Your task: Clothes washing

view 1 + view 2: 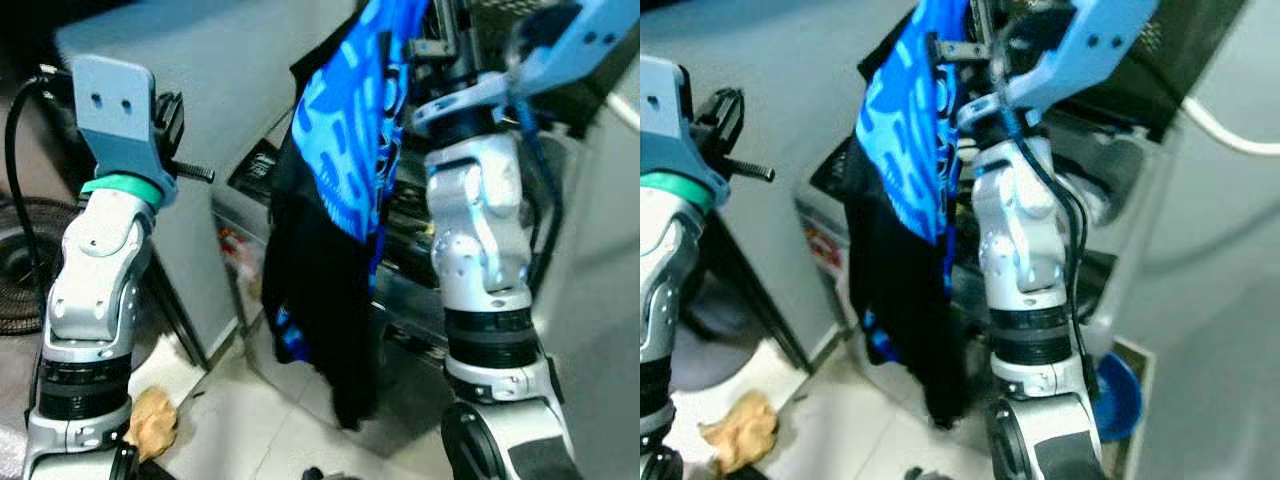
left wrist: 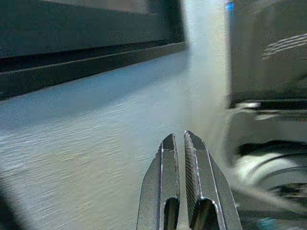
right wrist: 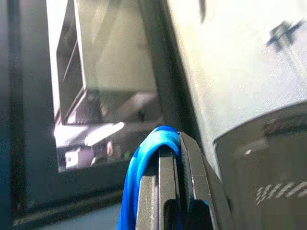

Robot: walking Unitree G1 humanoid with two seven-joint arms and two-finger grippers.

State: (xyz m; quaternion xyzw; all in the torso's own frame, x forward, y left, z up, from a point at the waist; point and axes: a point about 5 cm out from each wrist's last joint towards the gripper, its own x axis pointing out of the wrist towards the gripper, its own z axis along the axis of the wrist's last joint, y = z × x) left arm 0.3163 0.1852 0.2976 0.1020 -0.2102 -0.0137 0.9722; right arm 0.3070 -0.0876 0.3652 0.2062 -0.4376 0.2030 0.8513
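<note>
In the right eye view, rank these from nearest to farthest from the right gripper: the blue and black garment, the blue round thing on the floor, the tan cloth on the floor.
1. Blue and black garment: pinched in the right gripper, hanging below it.
2. Blue round thing: low on the floor, by the right arm's base.
3. Tan cloth: on the floor, far over on the robot's left.
</note>
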